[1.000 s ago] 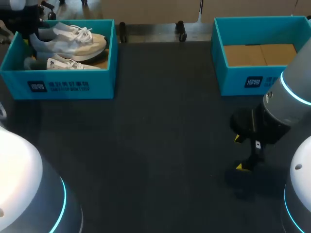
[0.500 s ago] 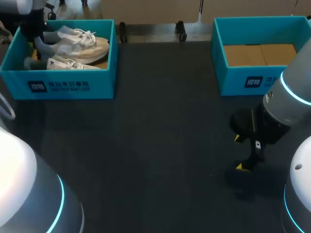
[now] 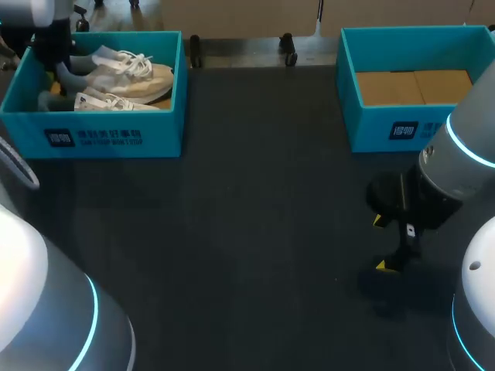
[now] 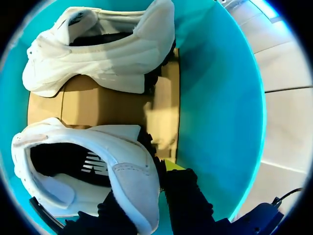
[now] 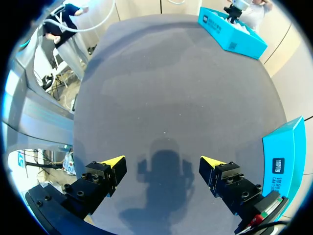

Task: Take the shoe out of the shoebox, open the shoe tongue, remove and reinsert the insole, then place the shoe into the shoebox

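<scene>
- Left gripper is clenched on the heel of the shoe. One finger is seen inside the opening and the yellow-tipped one outside, so the heel wall is pinched from two sides.
- The shoe is located inside the left shoebox, toward its far side. Judged from the head view, it has been lowered between the walls.
- Key relation: the heel is held at the box's left end. The long axis runs from there toward the table's middle, roughly parallel to the box's long wall, with the toe pointed to the right arm's side.
- The shoe is seen rolled slightly, its beige sole edge turned toward the near wall.
- A second shoe is laid just beside it, along the near wall. Whether the two touch cannot be told.
- Right gripper is released, with its fingers spread wide. It is hung over bare table in front of the right shoebox, well apart from the shoe.
- The left arm is nearer by far, so setting the shoe down is judged a left-arm job: down into the box first, then the gripper opened to release it.
- Risk, as judged: with only the heel gripped, the toe may droop and be caught on the box's right wall, or the second shoe may be landed on.
</scene>
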You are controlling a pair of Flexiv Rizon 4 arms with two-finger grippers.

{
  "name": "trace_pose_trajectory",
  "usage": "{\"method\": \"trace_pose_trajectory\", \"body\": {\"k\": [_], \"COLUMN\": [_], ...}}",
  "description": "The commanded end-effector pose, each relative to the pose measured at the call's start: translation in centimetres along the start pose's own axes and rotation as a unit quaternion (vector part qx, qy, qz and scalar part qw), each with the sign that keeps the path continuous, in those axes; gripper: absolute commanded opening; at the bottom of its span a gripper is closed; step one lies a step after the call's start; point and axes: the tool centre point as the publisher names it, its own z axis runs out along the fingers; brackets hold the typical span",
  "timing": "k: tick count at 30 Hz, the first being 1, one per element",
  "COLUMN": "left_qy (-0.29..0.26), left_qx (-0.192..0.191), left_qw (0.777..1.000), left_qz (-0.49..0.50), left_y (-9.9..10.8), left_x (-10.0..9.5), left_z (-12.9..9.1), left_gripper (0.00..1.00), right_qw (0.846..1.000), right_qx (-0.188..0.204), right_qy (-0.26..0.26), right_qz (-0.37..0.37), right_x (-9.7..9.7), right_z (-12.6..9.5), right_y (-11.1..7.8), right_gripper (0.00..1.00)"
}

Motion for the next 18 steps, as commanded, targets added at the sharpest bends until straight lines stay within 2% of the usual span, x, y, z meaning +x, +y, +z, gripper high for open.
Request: {"method": "trace_pose_trajectory", "body": {"k": [1, 10, 11, 12, 14, 18], "left_qy": [-0.004, -0.014, -0.016, -0.017, -0.021, -0.032], "left_qx": [0.009, 0.011, 0.011, 0.010, 0.009, 0.010], "left_qw": [1.000, 0.999, 0.999, 0.999, 0.999, 0.999], "left_qz": [0.009, 0.030, 0.032, 0.033, 0.037, 0.038], "left_y": [0.7, 0.2, 0.1, 0.1, -0.1, -0.3], "left_x": [-0.1, -0.5, -0.5, -0.5, -0.5, -0.5], "left_z": [0.6, 1.2, 1.2, 1.2, 1.2, 0.7], "left_gripper": [0.00, 0.01, 0.11, 0.14, 0.27, 0.41], "right_qw": [1.000, 1.000, 1.000, 1.000, 1.000, 1.000], "right_qx": [0.000, 0.000, 0.000, 0.000, 0.000, 0.000], "right_qy": [-0.001, -0.001, -0.001, -0.001, -0.001, -0.001], "right_qz": [0.000, 0.000, 0.000, 0.000, 0.000, 0.000], "right_x": [0.1, 0.1, 0.1, 0.1, 0.1, 0.1], "right_z": [0.1, 0.1, 0.1, 0.1, 0.1, 0.1], "right_y": [0.0, 0.0, 0.0, 0.0, 0.0, 0.0], "right_gripper": [1.00, 1.00, 1.00, 1.00, 1.00, 1.00]}}
